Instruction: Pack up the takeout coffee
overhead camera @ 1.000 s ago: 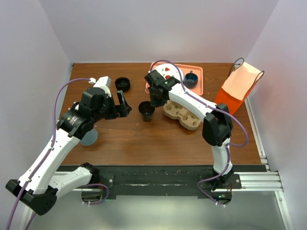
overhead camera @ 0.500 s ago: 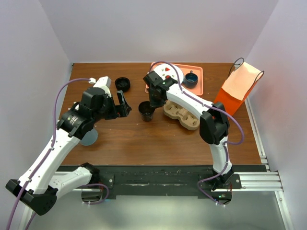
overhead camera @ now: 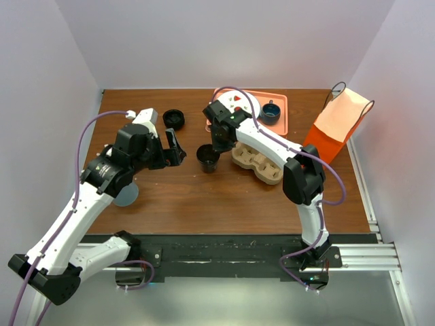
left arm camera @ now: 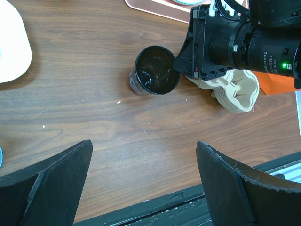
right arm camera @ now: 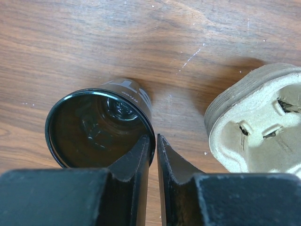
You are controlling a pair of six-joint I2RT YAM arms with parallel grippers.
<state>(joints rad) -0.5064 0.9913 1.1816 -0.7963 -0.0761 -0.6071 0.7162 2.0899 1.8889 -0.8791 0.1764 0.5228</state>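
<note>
The takeout coffee [overhead camera: 208, 156] is a small dark cup standing upright on the wooden table, its top open with no lid on it; it also shows in the left wrist view [left arm camera: 155, 70] and the right wrist view [right arm camera: 99, 129]. My right gripper [right arm camera: 154, 137] comes down from above and is shut on the cup's right rim, one finger inside the cup and one outside. From above, the right gripper [overhead camera: 219, 144] sits at the cup's far right edge. My left gripper [overhead camera: 175, 146] hangs open and empty to the cup's left; its gap [left arm camera: 143, 143] frames bare table with the cup beyond.
A cardboard cup carrier [overhead camera: 258, 161] lies just right of the cup. Behind it is an orange tray [overhead camera: 282, 102] with a blue mug [overhead camera: 271, 112]. An orange paper bag [overhead camera: 338, 125] stands at the right edge. A black disc [overhead camera: 174, 119] lies at the back left.
The right gripper's fingers have closed a little tighter on the cup's rim and the right arm shifted slightly left. The left arm has not moved.
</note>
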